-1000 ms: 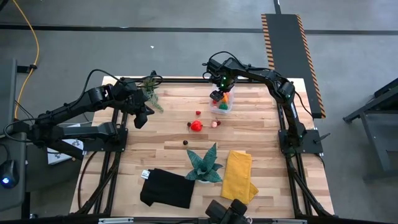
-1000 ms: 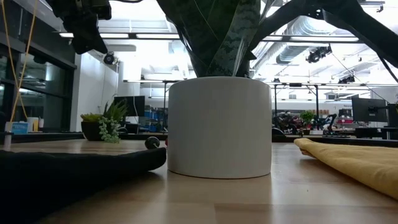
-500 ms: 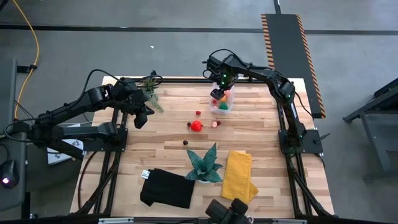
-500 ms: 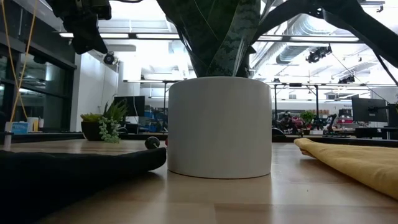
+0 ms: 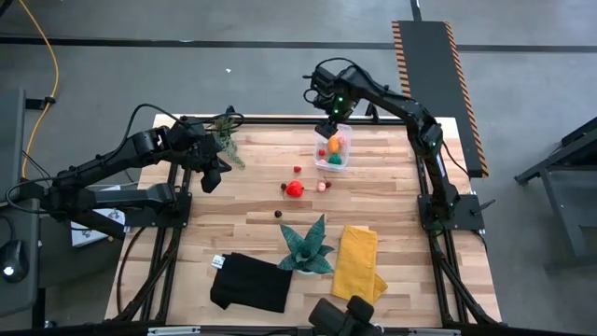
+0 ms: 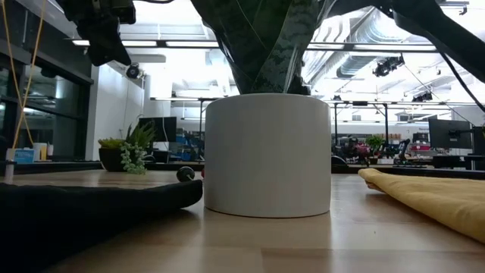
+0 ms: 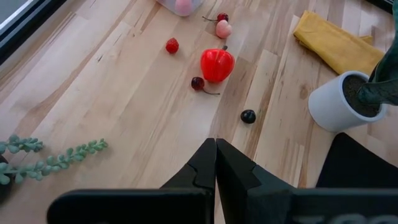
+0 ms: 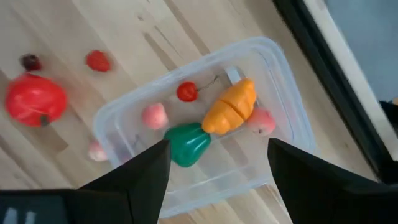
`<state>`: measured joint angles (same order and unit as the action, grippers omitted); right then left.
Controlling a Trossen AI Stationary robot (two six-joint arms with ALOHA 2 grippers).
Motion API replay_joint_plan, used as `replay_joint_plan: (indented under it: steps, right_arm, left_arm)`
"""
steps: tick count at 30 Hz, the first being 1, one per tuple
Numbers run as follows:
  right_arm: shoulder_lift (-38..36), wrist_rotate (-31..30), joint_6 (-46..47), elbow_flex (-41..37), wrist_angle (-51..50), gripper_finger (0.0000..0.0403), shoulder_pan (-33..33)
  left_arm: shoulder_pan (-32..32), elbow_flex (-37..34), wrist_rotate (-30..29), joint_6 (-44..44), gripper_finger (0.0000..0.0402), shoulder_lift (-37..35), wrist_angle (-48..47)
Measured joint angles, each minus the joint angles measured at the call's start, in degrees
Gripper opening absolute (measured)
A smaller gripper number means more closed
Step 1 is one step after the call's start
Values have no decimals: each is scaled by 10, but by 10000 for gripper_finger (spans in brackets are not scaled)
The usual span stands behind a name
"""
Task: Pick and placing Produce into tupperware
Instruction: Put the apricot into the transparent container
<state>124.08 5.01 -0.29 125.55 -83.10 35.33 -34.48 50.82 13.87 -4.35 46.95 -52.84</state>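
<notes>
The tupperware (image 8: 205, 146), a clear tub, stands near the table's far edge (image 5: 334, 151). Inside it lie an orange piece (image 8: 231, 107), a green piece (image 8: 186, 144), a red cherry (image 8: 186, 91) and pink pieces. My right gripper (image 8: 214, 180) hangs open straight above it (image 5: 328, 119), pointing down, with nothing between its fingers. More produce lies loose on the wood: a big red fruit (image 7: 217, 65), a strawberry (image 7: 172, 45), a cherry (image 7: 198, 83), a dark ball (image 7: 248, 116) and a pink piece (image 7: 223, 28). My left gripper (image 7: 216, 149) waits shut at the far left (image 5: 213, 177).
A teal spiky plant in a white pot (image 5: 306, 247) stands near the front, flanked by a folded yellow cloth (image 5: 359, 263) and a black cloth (image 5: 250, 282). A small leafy plant (image 5: 227, 140) sits at the far left. Bare wood lies between the loose produce and the pot.
My right gripper has risen straight up from just over the tupperware and stays open. The pieces in the tub have kept their places.
</notes>
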Motion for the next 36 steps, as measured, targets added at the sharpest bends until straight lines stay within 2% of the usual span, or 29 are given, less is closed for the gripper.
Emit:
replay_joint_plan:
  steps: [9, 15, 28, 32, 36]
  right_arm:
    - [0, 36, 14, 92, -44, 259, 0]
    - [-5, 104, 44, 87, -61, 259, 0]
    - [-5, 97, 28, 86, -42, 259, -24]
    - [-5, 90, -5, 86, -22, 254, -37]
    - [-5, 91, -77, 86, -9, 228, -61]
  left_arm:
    - [0, 0, 0, 0, 1, 0, 5]
    - [0, 0, 0, 0, 1, 0, 10]
    - [0, 0, 0, -1, 1, 0, 40]
    - [0, 0, 0, 0, 1, 0, 40]
    - [0, 0, -1, 0, 1, 0, 40]
